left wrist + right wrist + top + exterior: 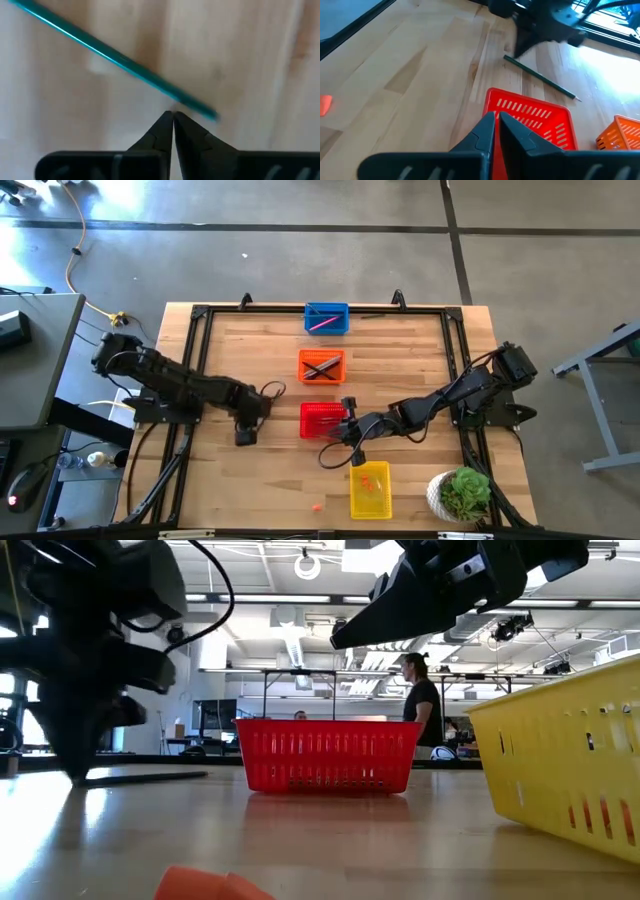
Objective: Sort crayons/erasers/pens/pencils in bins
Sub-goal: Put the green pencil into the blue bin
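Note:
A green pencil [115, 57] lies flat on the wooden table [260, 480], left of the red bin [322, 420]. My left gripper [173, 116] points down at it, shut, with its tips beside the pencil near one end [507, 58]. My right gripper [497, 117] hangs shut and empty over the red bin's near side, close to the yellow bin [370, 490]. The orange bin [322, 366] and the blue bin [326, 318] stand farther back, each with sticks inside. An orange-red eraser [317, 506] lies on the table near the front edge. My left gripper's shut fingertips [165, 122] stand right at the pencil's side, close to its end [200, 107], coming from above. The pencil is not between the fingers and lies flat on the table. Whether the tips touch it, I cannot tell.
A potted plant [462, 495] stands at the near right corner. A black frame [200, 315] runs around the tabletop. The four bins stand in a row down the table's middle. A person [422, 705] stands in the room behind.

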You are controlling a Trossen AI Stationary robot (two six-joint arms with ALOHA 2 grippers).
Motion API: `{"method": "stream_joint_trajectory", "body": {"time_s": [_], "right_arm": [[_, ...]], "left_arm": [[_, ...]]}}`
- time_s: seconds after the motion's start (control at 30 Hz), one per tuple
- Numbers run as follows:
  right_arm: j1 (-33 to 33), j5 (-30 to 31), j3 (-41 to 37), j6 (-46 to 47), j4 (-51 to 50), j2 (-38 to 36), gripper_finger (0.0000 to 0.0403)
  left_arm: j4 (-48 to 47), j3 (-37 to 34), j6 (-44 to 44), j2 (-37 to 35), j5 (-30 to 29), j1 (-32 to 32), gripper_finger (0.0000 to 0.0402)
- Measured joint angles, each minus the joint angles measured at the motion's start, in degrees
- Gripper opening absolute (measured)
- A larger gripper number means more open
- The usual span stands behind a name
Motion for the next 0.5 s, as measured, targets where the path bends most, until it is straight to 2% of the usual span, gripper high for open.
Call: {"method": "stream_joint_trajectory", "body": {"time_s": [0.17,0.4,0.5], "right_arm": [[0.0,0.0,0.0,0.3,0.0,0.0,0.0016],[0.5,0.0,0.0,0.3,0.0,0.0,0.0016],[0.6,0.0,0.0,0.3,0.0,0.0,0.0016]], "left_arm": [[-0.5,2.6,-10.4,0.1,0.8,-6.0,0.0034],[2.4,3.1,-26.8,0.0,-8.9,-11.7,0.0089],[2.6,3.2,-30.0,0.6,-11.1,-12.3,0.0105]]}}
